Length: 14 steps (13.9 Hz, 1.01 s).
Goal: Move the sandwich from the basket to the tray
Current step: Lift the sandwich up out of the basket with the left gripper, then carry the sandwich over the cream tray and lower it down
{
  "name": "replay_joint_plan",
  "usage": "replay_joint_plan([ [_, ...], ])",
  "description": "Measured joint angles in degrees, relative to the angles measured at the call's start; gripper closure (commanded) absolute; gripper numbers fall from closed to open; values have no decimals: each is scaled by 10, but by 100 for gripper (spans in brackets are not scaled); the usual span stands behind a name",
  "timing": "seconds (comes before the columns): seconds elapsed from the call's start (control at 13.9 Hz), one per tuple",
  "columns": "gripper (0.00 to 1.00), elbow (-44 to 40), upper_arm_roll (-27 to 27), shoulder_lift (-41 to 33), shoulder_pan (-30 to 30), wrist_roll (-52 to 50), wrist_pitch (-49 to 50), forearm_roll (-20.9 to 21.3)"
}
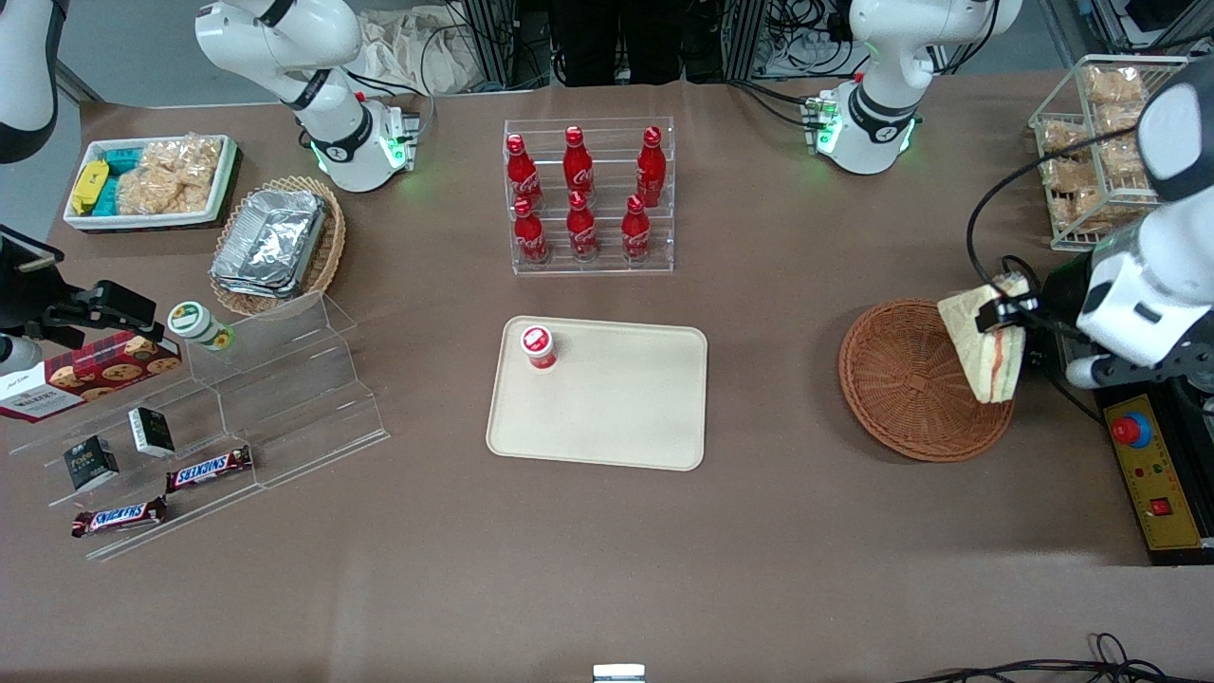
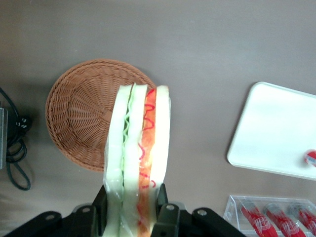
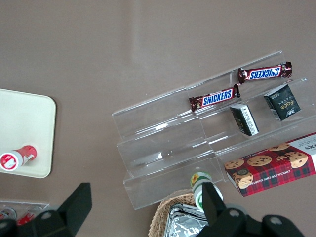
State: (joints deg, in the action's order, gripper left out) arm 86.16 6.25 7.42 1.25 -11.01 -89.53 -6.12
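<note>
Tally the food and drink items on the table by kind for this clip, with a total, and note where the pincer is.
Red cola bottles: 6
Snickers bars: 2
Small dark boxes: 2
Cookie box: 1
Red-lidded cup on the tray: 1
Green-lidded cup: 1
Sandwich: 1, held by the pincer above the basket
Total: 14

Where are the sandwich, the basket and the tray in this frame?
sandwich [image 1: 984, 343]: front view, on its white bread face, clamped in the gripper [image 1: 1005, 308] above the basket.
basket [image 1: 901, 379]: front view, on its bare woven floor.
tray [image 1: 616, 408]: front view, on its bare middle.
</note>
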Motion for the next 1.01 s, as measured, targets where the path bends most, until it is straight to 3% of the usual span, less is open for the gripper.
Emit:
replay_joint_plan([
  [0.22,58,-53,59,0,-2,-32,33,-1],
  [0.58,58,-65,209,20,-12,-214,7,-1],
  [0.72,58,-64,229,48,-42,-258,-47,10],
  [1.01,57,-59,230,165,-121,-292,-160,74],
])
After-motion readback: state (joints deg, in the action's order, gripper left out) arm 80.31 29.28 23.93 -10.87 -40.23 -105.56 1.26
